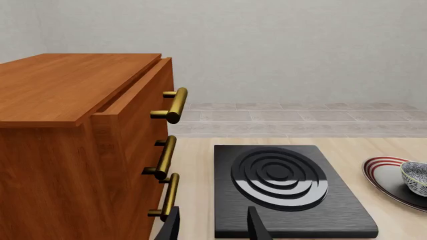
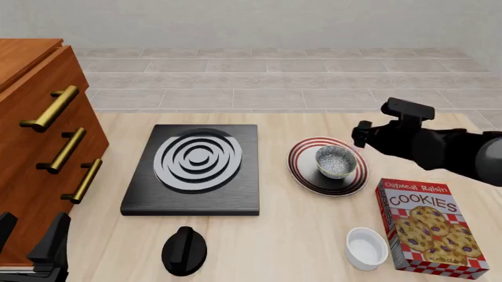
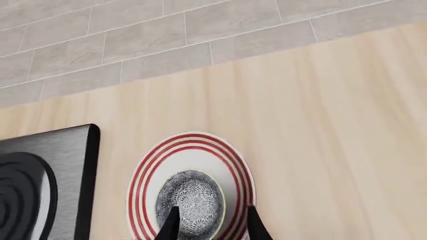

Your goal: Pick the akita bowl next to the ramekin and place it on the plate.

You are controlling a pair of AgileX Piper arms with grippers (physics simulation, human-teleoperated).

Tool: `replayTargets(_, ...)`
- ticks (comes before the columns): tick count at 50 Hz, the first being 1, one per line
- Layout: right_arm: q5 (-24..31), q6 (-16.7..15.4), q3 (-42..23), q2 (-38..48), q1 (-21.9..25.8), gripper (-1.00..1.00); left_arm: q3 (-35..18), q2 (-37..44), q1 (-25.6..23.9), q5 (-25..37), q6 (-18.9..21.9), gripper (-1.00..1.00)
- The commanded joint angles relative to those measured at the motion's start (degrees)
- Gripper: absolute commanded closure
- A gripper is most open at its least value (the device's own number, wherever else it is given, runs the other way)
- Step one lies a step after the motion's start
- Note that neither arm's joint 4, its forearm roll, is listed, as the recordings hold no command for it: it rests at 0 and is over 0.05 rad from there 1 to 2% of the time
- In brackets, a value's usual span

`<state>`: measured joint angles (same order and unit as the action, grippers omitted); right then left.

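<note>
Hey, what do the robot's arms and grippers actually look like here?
The right arm is matte black with rounded, bulky segments and a boxy module on top. Both the left gripper and the right gripper end in two thin, black, tapered fingers. No cables or markings are visible.

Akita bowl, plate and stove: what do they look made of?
The akita bowl looks like glazed ceramic: grey-and-white speckle, pale rim. The plate under it also looks ceramic: smooth white with red painted rings. The stove appears brushed dark metal, with fine streaks and a soft sheen; its rings look glossy. All are renders, so these are only looks.
</note>
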<state>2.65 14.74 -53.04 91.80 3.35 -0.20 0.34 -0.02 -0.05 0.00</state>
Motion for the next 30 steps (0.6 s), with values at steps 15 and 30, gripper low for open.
replayTargets(15, 1.2, 0.9, 3.3, -7.4, -1.6, -1.00, 0.0, 0.0, 0.0, 0.0, 0.0, -1.00)
replayTargets(30, 2.0, 1.1, 4.2, -10.1, -2.0, -1.00, 0.0, 0.0, 0.0, 0.0, 0.0, -1.00)
